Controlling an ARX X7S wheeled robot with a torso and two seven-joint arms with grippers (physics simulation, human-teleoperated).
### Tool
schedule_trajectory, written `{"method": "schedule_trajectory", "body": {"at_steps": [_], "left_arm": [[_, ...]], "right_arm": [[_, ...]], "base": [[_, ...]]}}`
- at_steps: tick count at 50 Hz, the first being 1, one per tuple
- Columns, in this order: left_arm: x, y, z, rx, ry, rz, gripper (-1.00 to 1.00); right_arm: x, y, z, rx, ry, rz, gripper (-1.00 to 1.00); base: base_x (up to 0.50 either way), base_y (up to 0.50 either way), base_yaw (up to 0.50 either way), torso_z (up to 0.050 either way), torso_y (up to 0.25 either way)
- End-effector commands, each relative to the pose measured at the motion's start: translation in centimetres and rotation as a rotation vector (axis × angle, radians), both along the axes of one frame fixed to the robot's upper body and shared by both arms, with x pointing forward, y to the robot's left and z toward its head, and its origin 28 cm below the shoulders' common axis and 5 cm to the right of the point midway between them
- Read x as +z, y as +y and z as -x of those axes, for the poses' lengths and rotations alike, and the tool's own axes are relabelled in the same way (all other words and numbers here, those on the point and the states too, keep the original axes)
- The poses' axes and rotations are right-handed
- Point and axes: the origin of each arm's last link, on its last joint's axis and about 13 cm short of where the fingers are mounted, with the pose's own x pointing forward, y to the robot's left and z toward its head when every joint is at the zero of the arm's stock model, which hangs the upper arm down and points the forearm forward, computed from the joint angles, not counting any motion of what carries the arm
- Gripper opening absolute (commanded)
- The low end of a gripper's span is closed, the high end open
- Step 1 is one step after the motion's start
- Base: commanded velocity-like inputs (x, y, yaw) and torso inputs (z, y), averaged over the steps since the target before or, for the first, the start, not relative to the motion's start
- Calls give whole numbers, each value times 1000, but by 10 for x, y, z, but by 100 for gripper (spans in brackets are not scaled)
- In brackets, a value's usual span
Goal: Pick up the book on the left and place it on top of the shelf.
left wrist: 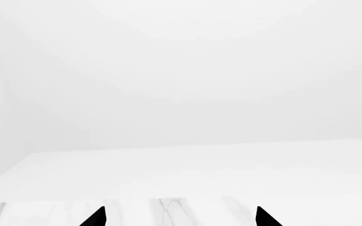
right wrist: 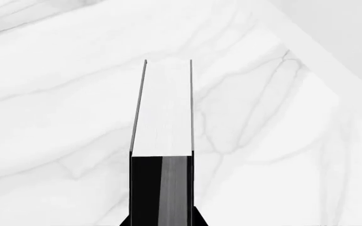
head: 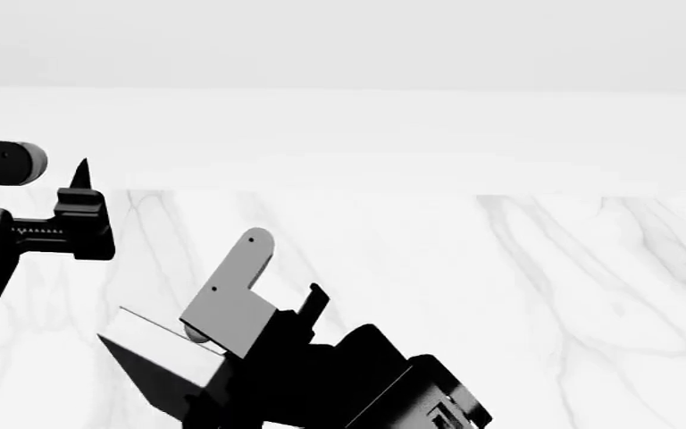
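- Right tool (right wrist: 162,221): pinching the black hardcover book (right wrist: 162,117) at its spine end, 1 finger on each cover, white page edge facing the wrist camera.
- Book held clear above the white marble bench (head: 498,295), low in the head view.
- Left tool (left wrist: 181,219): 2 black fingertips (left wrist: 96,217) spread apart, holding nothing, over the bench edge.

We see a white marble tabletop (head: 463,286) crossed by faint grey veins, with a plain pale grey wall (head: 343,40) beyond it. The thin hardcover book (right wrist: 162,117) has black covers and a white page edge, finely streaked, with a dark grey sheen on its near end. Our right arm's gripper (head: 242,299) is black with one flat mid-grey plate, and the left gripper (head: 79,192) is black, a grey-tipped cylinder above it.
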Motion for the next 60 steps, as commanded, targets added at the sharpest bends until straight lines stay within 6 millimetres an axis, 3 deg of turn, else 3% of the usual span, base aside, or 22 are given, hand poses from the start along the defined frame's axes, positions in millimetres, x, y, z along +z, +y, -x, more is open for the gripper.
{"method": "schedule_trajectory", "body": {"at_steps": [1,6,9,10,12,13,22,29,45,60], "left_arm": [[1,0,0,0,-1,1,100],[0,1,0,3,-1,1,100],[0,1,0,4,-1,0,100],[0,1,0,4,-1,0,100],[0,1,0,3,-1,0,100],[1,1,0,3,-2,-1,100],[1,1,0,1,-3,-4,100],[2,0,-1,0,-1,-7,100],[2,-1,-2,-6,-2,-8,100],[2,-2,-2,-6,-2,-8,100]], "right_arm": [[27,-3,2,-11,-80,14,-100],[31,-8,-4,-98,-207,145,-100],[46,-15,-10,-169,-323,220,-100],[52,-19,-14,-216,-486,336,-100],[58,-21,-15,-234,-457,322,-100],[60,-27,-19,-274,-627,466,-100],[80,-43,-32,-388,-907,759,-100],[112,-50,-34,-445,-980,846,-100],[151,-69,-49,-595,-1056,975,-100],[182,-112,-65,-868,-945,1060,-100]], "base": [[0,0,0,0,0],[0,0,0,0,0],[0,0,0,0,3],[0,0,0,0,0],[0,0,0,0,0],[0,0,0,0,0],[0,0,0,0,1],[0,0,0,0,3],[0,0,0,0,1],[0,0,0,0,1]]}}
